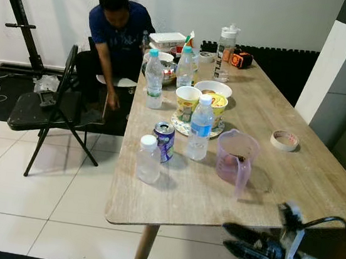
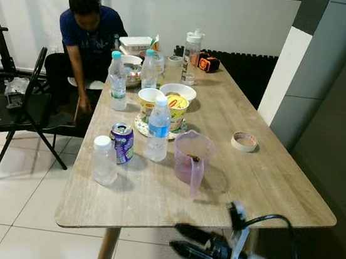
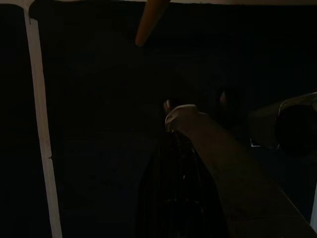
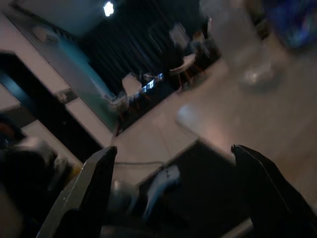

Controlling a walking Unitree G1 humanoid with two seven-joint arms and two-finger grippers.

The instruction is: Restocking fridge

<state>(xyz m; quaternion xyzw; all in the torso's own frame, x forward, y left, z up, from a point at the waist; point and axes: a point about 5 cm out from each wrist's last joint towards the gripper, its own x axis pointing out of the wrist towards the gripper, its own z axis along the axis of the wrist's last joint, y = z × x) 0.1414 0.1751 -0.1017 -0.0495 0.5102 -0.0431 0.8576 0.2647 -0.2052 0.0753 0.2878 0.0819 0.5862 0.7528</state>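
Hovering right gripper (image 1: pixel 230 236) (fingers apart) below table edge.

The right gripper (image 2: pixel 176 240), fingers apart, hovers below the table (image 2: pixel 268 179) edge.

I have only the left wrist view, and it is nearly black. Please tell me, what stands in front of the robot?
Observer: A wooden table. Near its front edge stand a small white-capped bottle, a purple can and a blue-labelled water bottle.
Operator: Where is the other arm?
Observer: The right gripper is below the table's near edge, on the right side. Its fingers are open and hold nothing.
Operator: Is somebody close?
Observer: A person sits by the far left end of the table, bent forward.
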